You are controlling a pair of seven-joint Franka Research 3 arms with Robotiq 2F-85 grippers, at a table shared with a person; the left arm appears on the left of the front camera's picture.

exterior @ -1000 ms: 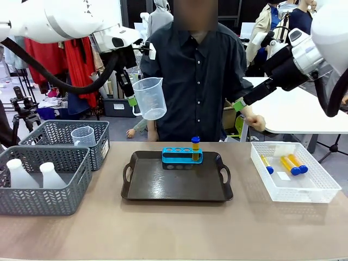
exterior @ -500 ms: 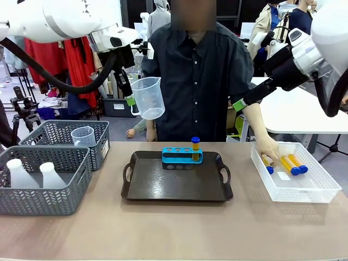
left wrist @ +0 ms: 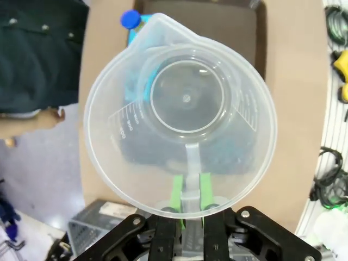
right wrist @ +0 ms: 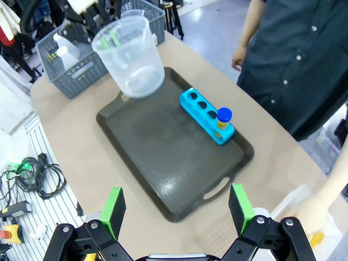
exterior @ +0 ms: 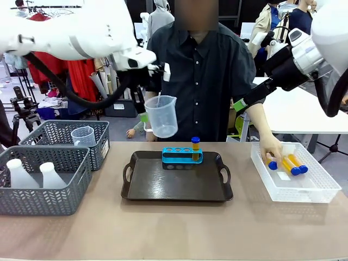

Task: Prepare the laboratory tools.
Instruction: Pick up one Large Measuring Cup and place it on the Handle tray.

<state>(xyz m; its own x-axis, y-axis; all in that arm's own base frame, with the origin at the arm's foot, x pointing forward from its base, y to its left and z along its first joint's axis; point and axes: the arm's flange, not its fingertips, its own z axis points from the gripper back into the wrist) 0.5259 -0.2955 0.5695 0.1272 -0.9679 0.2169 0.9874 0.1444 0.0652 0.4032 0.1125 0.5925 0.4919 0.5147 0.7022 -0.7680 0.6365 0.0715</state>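
My left fingers (left wrist: 175, 191) pinch the handle of the measuring beaker (exterior: 161, 116) above the tray (exterior: 174, 187); it seems light and stiff. My right fingers (right wrist: 113, 209) stand spread.

L gripper (exterior: 143, 112) w/ beaker (exterior: 162, 116), above tray (exterior: 176, 198)

A dark brown tray (exterior: 174, 189) sits between two grey mesh baskets (exterior: 38, 199) and a white basket (exterior: 311, 196)
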